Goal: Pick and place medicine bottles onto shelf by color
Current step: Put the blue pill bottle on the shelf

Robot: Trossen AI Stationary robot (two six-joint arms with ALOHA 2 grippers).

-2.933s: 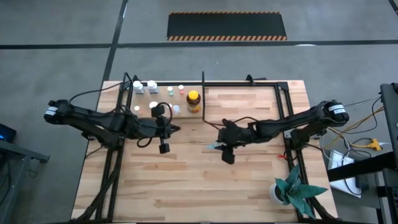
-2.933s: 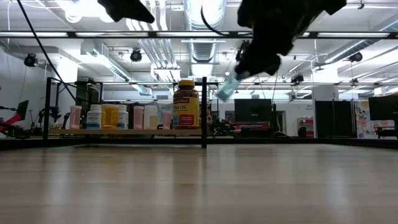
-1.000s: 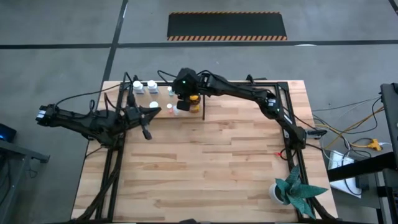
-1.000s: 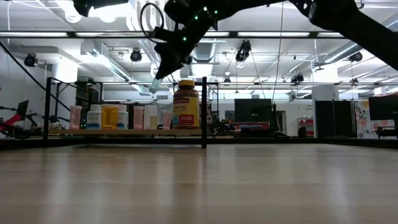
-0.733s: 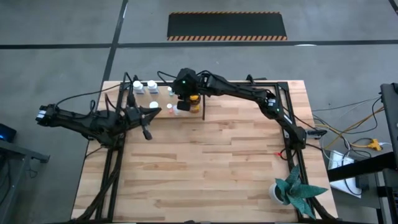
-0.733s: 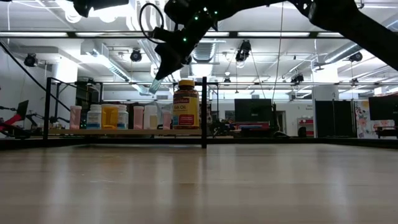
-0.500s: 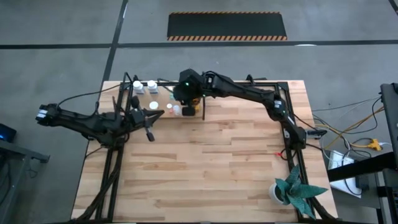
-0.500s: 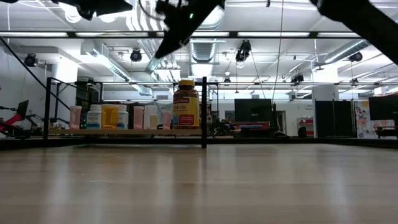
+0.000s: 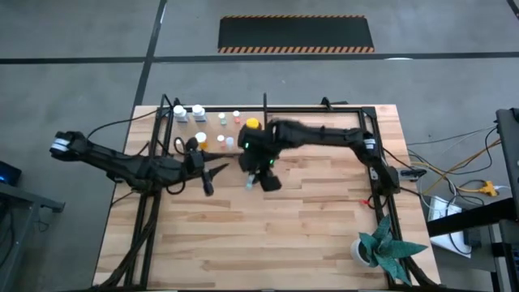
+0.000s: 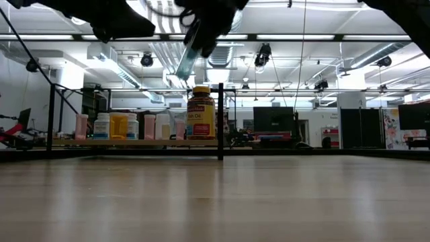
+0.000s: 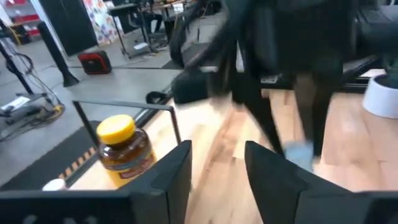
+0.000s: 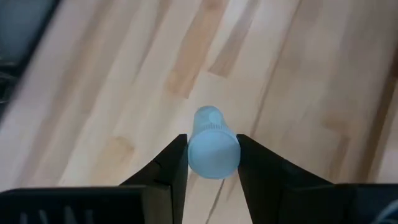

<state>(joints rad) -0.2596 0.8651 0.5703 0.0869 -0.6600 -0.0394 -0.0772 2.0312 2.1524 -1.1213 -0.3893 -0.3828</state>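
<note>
Gripping pale blue bottle (image 12: pixel 212 151), right pincer (image 12: pixel 211 163); label unreadable.

A light wooden table (image 9: pixel 308 235) of glued planks carries a black tube-frame shelf (image 9: pixel 324 109) along its far edge — its thin rails also run down both sides. On the shelf's board, left of the upright divider post (image 10: pixel 220 121), stand small bottles (image 10: pixel 127 126) in a row and 1 larger amber jar (image 10: pixel 201 113) with a yellow lid. A white pot with a green plant (image 9: pixel 381 246) sits on the table's near right corner
</note>
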